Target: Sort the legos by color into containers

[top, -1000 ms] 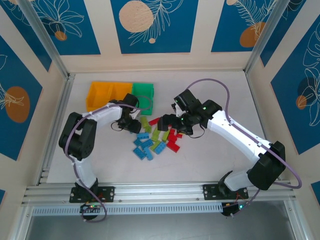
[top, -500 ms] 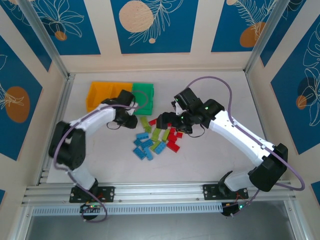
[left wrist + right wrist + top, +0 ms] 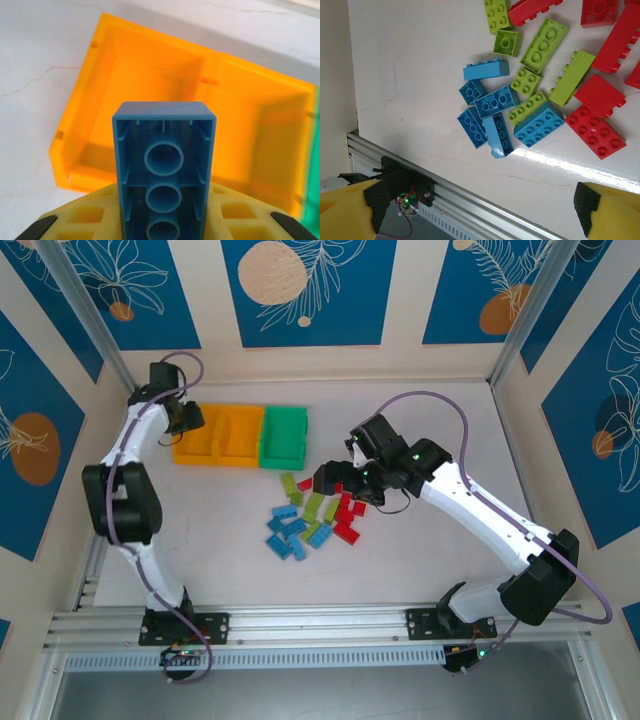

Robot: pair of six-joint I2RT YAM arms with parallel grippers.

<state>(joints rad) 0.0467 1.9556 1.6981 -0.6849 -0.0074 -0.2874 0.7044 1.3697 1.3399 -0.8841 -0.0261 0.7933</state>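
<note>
My left gripper [image 3: 187, 418] hangs at the far left end of the row of bins, shut on a blue brick [image 3: 164, 165] that stands hollow side toward the wrist camera. Below it lies the left orange-yellow bin [image 3: 100, 115], with the second orange-yellow bin [image 3: 260, 125] beside it and the green bin [image 3: 285, 435] at the right end. The loose legos [image 3: 312, 515] lie in a pile mid-table: blue ones [image 3: 492, 115], lime green ones [image 3: 542, 47] and red ones [image 3: 600, 125]. My right gripper [image 3: 325, 480] hovers over the pile, open and holding nothing [image 3: 482, 210].
The aluminium rail [image 3: 470, 200] runs along the table's near edge. Frame posts and patterned walls close in the back and sides. Bare white table [image 3: 430, 420] lies to the right of the bins.
My left arm has swung from beside the pile up and left to the far end of the orange-yellow bins, carrying the blue brick. The right gripper has stayed in place over the pile.
</note>
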